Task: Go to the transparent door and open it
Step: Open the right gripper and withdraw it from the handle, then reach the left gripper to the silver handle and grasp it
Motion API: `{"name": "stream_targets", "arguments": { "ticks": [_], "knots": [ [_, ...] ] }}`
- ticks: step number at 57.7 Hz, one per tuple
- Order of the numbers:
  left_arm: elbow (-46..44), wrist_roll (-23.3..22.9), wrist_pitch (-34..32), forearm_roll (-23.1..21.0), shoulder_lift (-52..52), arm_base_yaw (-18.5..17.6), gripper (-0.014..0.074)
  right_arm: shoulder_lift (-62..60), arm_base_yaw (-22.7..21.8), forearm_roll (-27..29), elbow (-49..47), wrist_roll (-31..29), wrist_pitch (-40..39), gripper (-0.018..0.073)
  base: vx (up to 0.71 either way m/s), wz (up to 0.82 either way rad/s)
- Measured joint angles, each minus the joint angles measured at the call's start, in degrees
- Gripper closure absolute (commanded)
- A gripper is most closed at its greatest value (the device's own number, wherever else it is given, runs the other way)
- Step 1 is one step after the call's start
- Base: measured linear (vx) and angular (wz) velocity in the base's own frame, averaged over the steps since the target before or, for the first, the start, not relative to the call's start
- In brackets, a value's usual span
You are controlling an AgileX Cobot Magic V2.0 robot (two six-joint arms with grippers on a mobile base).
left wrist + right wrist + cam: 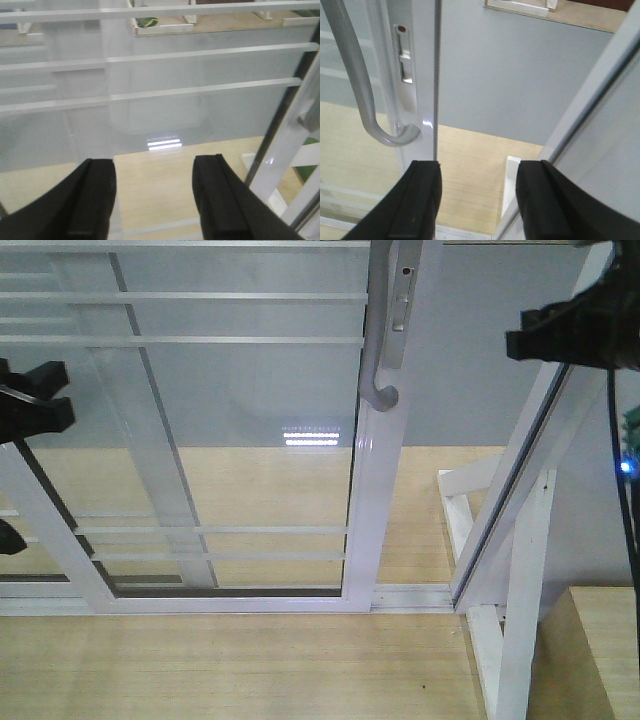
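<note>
Transparent door (250, 440), a tall clear glass panel in a white metal frame with thin white horizontal bars (200, 339), stands upright on a white floor track (410, 595) at centre-left of the front view. Pale wood-look floor (250, 670) lies on the near side. The curved silver-grey pull handle (385, 350) is on the door's right edge stile. Its long axis is vertical, and the hooked lower end curls back toward the stile. A small metal latch plate (405, 55) sits on the stile just right of the handle. The right gripper (477, 167) has its black fingers (422, 200) spread wide with nothing between them. It is aimed at the gap between the door's handle edge and the white outer frame (520, 540) with triangular braces on the right. The handle lies up and to the left of those fingers, farther in, near but apart. The left gripper (154, 165) also has its fingers (92, 200) spread and empty. It faces plain glass and bars well left of the handle. The right arm is clearly nearer the handle. The coming move likely needs the right fingers shifted left and forward so that they straddle the vertical bar above the hook. The door is already partly open.
</note>
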Motion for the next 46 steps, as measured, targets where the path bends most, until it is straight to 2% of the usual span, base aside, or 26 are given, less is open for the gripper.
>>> {"name": "stream_targets", "arguments": {
  "ticks": [9, 15, 25, 33, 46],
  "knots": [
    [0.00, 0.00, -8.53, 0.00, 7.59, -7.30, 0.0125, -9.12, -1.36, -0.25, 7.91, 0.06, 3.57, 0.0138, 0.00, 0.00],
    [0.00, 0.00, -15.17, 2.09, 13.22, -12.24, 0.0125, -12.92, -1.43, -0.57, 11.79, 0.40, 5.93, 0.0138, 0.00, 0.00],
    [-1.10, -0.18, -26.68, 5.81, 22.56, -18.89, 0.0125, -16.40, -1.43, -2.01, 15.39, 5.98, 7.34, 0.0138, 0.00, 0.00],
    [-7.96, -0.19, -29.15, 5.87, 29.66, -20.93, 0.0125, -16.95, -1.43, -4.30, 15.50, 9.68, 7.46, 0.0138, 0.00, 0.00],
    [-23.69, -0.24, -29.22, 5.87, 40.59, -21.73, 0.0125, -16.95, -1.43, -5.30, 15.50, 10.34, 7.46, 0.0138, 0.00, 0.00]
  ]
}}
